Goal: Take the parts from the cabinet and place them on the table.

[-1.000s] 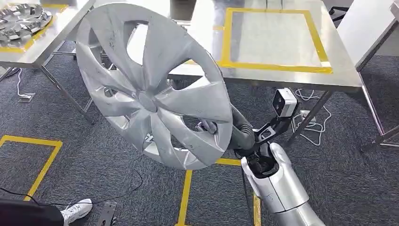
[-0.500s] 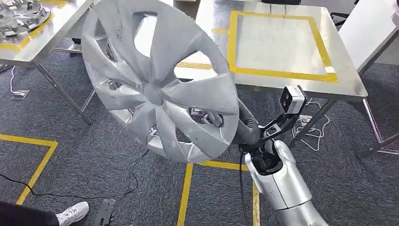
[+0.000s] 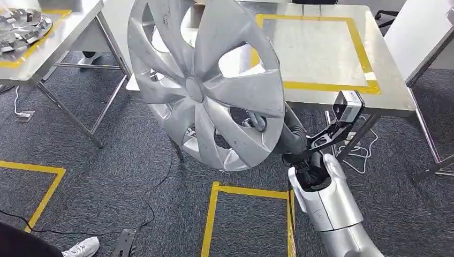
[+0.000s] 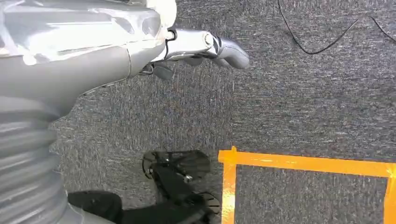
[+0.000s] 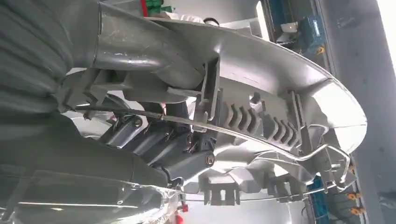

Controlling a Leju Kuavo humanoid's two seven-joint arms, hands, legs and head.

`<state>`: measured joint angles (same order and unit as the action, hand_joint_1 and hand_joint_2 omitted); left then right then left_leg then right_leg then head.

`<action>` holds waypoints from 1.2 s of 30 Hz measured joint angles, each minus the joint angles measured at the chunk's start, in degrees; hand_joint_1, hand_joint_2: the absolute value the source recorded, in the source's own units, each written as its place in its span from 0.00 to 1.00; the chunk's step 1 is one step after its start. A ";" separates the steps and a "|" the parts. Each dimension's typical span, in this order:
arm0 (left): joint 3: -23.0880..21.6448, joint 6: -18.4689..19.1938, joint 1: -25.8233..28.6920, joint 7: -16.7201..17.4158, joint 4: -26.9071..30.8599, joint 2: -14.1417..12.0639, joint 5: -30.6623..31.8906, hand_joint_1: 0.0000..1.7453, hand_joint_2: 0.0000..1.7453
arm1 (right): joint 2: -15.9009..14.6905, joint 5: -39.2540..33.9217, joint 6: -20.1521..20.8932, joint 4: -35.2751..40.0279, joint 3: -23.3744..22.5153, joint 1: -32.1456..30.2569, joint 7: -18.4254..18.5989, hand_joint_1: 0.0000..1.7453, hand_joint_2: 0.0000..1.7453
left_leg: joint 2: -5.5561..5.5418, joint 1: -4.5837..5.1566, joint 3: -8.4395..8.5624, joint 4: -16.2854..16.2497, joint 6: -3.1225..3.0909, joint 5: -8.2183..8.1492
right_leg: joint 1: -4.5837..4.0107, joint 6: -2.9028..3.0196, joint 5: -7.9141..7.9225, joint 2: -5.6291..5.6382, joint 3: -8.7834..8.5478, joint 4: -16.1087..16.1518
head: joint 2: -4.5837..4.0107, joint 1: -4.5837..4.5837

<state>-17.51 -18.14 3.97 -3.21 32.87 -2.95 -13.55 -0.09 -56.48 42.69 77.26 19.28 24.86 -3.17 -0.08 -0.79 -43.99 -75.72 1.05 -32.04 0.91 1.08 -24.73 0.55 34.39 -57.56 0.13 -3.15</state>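
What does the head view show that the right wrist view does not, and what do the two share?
Only the head view shows the wheel cover's spoked front face, the steel table with its yellow tape outline, the taped carpet, and a stack of wheel covers on another table at far left. Only the right wrist view shows the cover's ribbed back, its wire retaining ring, and the right robot hand's dark fingers gripping the rim from behind. Both show the same wheel cover held by the right robot hand.
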 joint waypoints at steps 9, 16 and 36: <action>2.10 1.46 -0.66 -0.85 -0.98 0.11 1.18 0.00 1.00 | 0.24 0.90 -0.22 -0.50 0.02 0.66 -0.22 1.00 1.00 | -0.02 1.22 7.79 18.32 -3.75 9.24 | -0.87 -1.31 -1.36 0.43 -1.82 0.73 | 0.00 0.04; 3.48 1.68 -1.04 -1.27 -1.79 0.96 1.77 0.00 1.00 | 0.15 0.65 -0.35 -0.96 -0.28 0.54 -0.22 1.00 1.00 | -0.14 0.53 9.90 20.01 -3.75 8.92 | 0.01 -2.33 -5.71 -0.02 8.42 -15.96 | 0.00 0.31; 5.97 2.86 -1.89 -2.03 -4.02 2.47 3.02 0.00 1.00 | 1.03 0.50 -0.35 -1.57 -0.20 1.06 0.18 1.00 1.00 | -0.03 0.84 7.00 16.89 -2.47 9.21 | -0.36 -1.15 -1.60 0.41 -1.40 -0.48 | 0.00 0.09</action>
<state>-11.54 -15.28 2.08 -5.25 28.85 -0.48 -10.54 0.94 -55.98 42.34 75.69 19.08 25.92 -2.99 -0.11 0.05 -36.98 -58.83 -1.42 -22.83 0.55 -0.06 -26.33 0.97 32.99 -58.04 0.13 -3.06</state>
